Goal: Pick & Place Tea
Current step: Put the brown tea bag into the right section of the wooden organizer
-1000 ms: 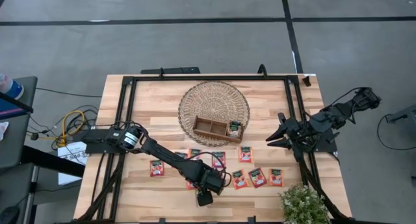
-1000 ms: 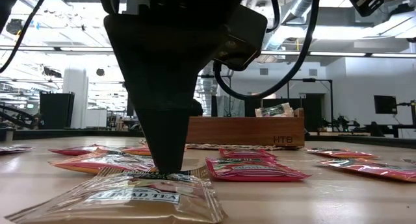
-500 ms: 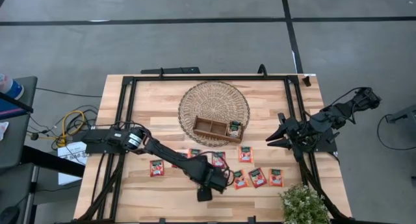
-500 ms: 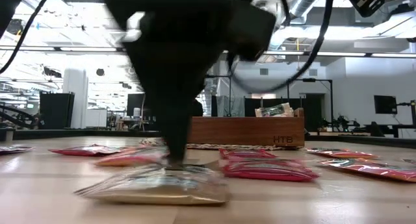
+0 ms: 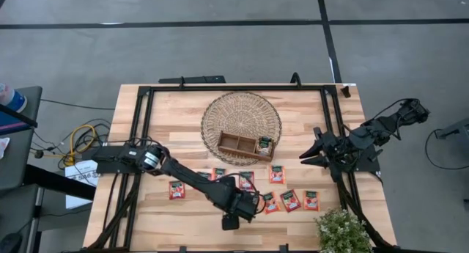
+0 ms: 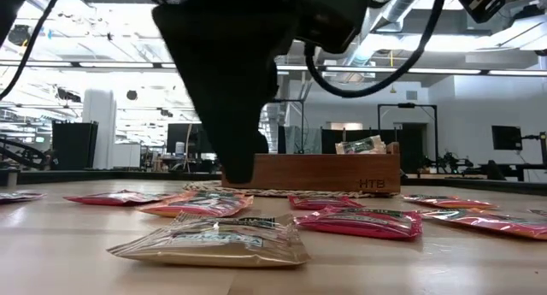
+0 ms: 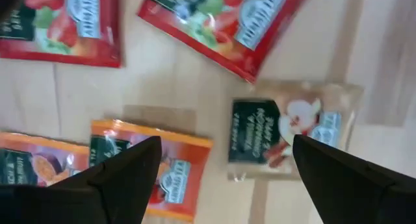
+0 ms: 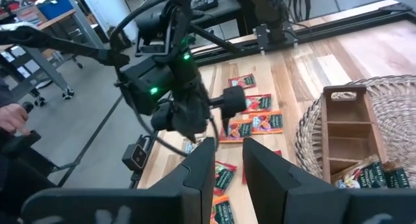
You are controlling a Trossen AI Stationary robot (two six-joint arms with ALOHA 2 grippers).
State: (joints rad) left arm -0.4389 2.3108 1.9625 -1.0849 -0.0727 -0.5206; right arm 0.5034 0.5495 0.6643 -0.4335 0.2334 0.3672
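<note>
Hidden from me, high view: left arm [image 5: 198, 181] covers several sachets [image 5: 291, 200] near the table's [image 5: 176, 106] front edge; sachet print too small to read.

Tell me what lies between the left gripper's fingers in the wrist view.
Bare wood, flanked by an orange sachet and a beige sachet; the left gripper hangs open above them.

Eight red or orange tea sachets [image 5: 276, 174] visible (more hidden); one beige sachet [image 6: 214, 241]; one wooden tray [image 5: 236, 142]; one wicker basket [image 5: 242, 110]; one plant [image 5: 341, 229].

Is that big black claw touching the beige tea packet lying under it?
Apart. The low view shows the left gripper raised, with background visible between its tip and the beige sachet.
</note>
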